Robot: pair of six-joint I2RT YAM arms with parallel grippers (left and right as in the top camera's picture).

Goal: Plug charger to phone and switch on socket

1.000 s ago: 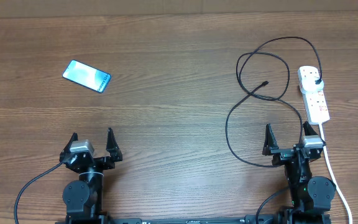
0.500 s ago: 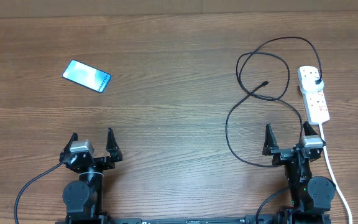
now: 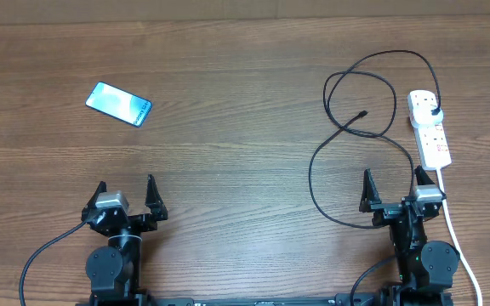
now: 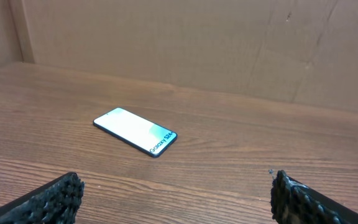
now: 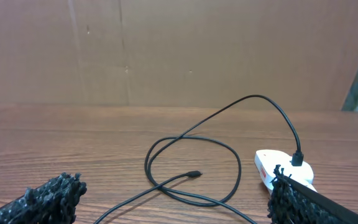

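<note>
on the table (image 3: 245,170), phone (image 3: 119,104) lies well apart from charger (image 3: 347,127).

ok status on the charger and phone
Left gripper and right gripper open, empty. Charger tip loose, far from phone. Adapter sits in socket. Nothing between.

The phone (image 3: 119,103) is surrounded by open table (image 3: 228,153) on every side, whereas the socket (image 3: 430,132) is crowded on its left by the loops of the charger (image 3: 310,177).
</note>
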